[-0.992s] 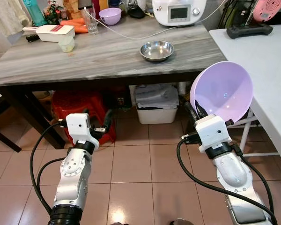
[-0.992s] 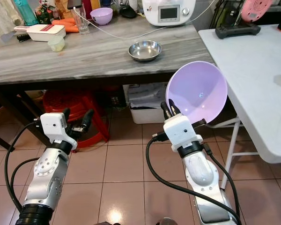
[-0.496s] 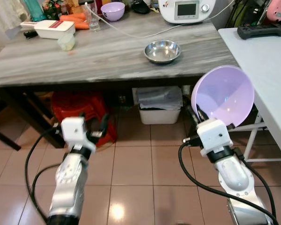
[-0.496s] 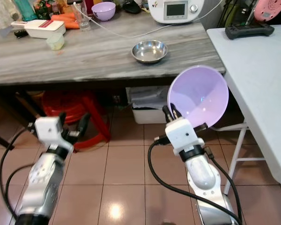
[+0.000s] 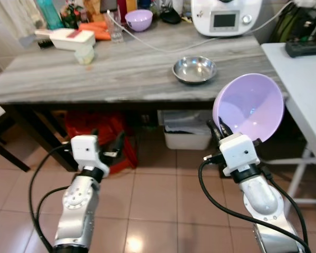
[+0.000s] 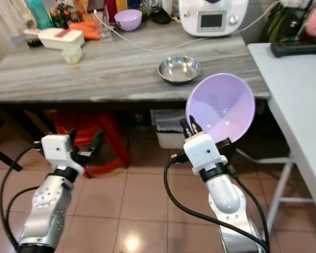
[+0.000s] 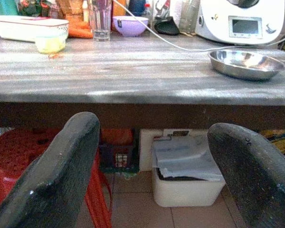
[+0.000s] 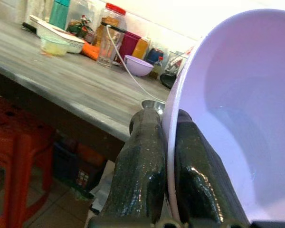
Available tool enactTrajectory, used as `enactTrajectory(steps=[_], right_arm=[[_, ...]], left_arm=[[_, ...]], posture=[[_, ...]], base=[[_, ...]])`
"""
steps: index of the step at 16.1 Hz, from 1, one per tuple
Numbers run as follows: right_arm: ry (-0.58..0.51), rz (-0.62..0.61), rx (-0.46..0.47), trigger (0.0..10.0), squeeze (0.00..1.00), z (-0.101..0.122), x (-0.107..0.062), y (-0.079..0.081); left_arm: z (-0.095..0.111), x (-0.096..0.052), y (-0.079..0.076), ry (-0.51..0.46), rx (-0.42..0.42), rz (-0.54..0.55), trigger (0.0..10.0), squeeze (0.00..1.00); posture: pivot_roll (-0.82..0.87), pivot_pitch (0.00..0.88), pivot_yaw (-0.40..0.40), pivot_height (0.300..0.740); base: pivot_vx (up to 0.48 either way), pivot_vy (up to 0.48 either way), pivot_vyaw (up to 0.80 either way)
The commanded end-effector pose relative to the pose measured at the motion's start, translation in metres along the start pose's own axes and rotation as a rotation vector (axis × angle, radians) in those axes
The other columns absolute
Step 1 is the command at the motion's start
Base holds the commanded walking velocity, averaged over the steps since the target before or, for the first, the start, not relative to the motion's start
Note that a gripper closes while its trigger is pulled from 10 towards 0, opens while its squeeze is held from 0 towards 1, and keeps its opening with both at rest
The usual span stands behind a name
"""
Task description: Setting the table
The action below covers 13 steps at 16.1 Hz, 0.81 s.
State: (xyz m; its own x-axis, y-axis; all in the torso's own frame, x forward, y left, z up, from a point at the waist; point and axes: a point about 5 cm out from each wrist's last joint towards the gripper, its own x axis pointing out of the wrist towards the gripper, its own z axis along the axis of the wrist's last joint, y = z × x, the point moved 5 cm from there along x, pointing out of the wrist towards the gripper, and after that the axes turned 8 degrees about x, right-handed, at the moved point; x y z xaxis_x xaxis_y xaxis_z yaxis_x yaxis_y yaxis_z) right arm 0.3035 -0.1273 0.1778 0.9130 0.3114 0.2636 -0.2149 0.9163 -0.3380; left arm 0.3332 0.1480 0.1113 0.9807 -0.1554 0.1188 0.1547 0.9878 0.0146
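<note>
Item 1: my right gripper (image 8: pixel 167 156), its 2 black fingers (image 8: pixel 142 161) pinched tight on the rim of a large lilac bowl (image 5: pixel 248 108), 1 finger on the outside wall and 1 on the inside. The bowl stands tilted on edge above the jaws, its hollow facing me, held in the air over the tiled floor (image 5: pixel 158 190) and short of the tables.

Item 2: my left gripper (image 5: pixel 106 145), jaws spread wide with nothing between them, held out level, a little higher than the tabletop. Straight past its fingers (image 7: pixel 61 166) I see the front edge of the grey wood-grain table (image 5: pixel 126 68), a red plastic stool (image 7: pixel 19 152) and a white bin (image 7: pixel 185 183) stuffed with paper.

Item 3: on the tabletop, beyond both grippers, 1 shallow steel dish (image 5: pixel 194 69), nearer my right gripper than my left.

Item 4: along the table's far edge, 1 white kitchen appliance (image 5: pixel 226 16) with a screen, its white cable (image 5: pixel 147 42) trailing across the top, 1 small lilac bowl (image 5: pixel 138 19), 1 clear glass (image 5: pixel 115 29), carrots (image 5: pixel 92 29), 1 white tray (image 5: pixel 66 37) and 1 small pale cup (image 5: pixel 85 54).

Item 5: to the right of my right gripper, the edge of a white table (image 5: pixel 305 89).
</note>
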Motion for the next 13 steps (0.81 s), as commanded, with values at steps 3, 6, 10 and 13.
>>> enactTrajectory(steps=[3,6,10,13], right_arm=[[-0.017,-0.008,-0.005,10.0,0.00,0.0043,0.0008,-0.0045],[-0.013,-0.005,0.000,10.0,0.00,0.0037,-0.0024,-0.0031],[-0.008,-0.006,0.002,10.0,0.00,0.0014,-0.0004,-0.0038],[-0.024,0.000,0.005,10.0,0.00,0.0039,0.0056,-0.0013]], left_arm=[[0.0015,0.0011,-0.0049,-0.002,-0.010,-0.011,10.0,0.00],[0.0071,-0.0014,-0.0001,-0.015,-0.001,-0.014,10.0,0.00],[0.0006,-0.0078,0.0036,0.007,0.013,-0.014,10.0,0.00],[0.0060,-0.0021,-0.0026,-0.008,0.003,-0.026,10.0,0.00]], posture=[[-0.14,0.093,0.098,0.740],[-0.14,0.091,0.097,0.740],[-0.13,0.084,0.094,0.740],[-0.13,0.078,0.095,0.740]], base=[[0.312,0.000,0.00],[0.311,0.000,0.00],[0.312,0.000,0.00],[0.314,0.000,0.36]])
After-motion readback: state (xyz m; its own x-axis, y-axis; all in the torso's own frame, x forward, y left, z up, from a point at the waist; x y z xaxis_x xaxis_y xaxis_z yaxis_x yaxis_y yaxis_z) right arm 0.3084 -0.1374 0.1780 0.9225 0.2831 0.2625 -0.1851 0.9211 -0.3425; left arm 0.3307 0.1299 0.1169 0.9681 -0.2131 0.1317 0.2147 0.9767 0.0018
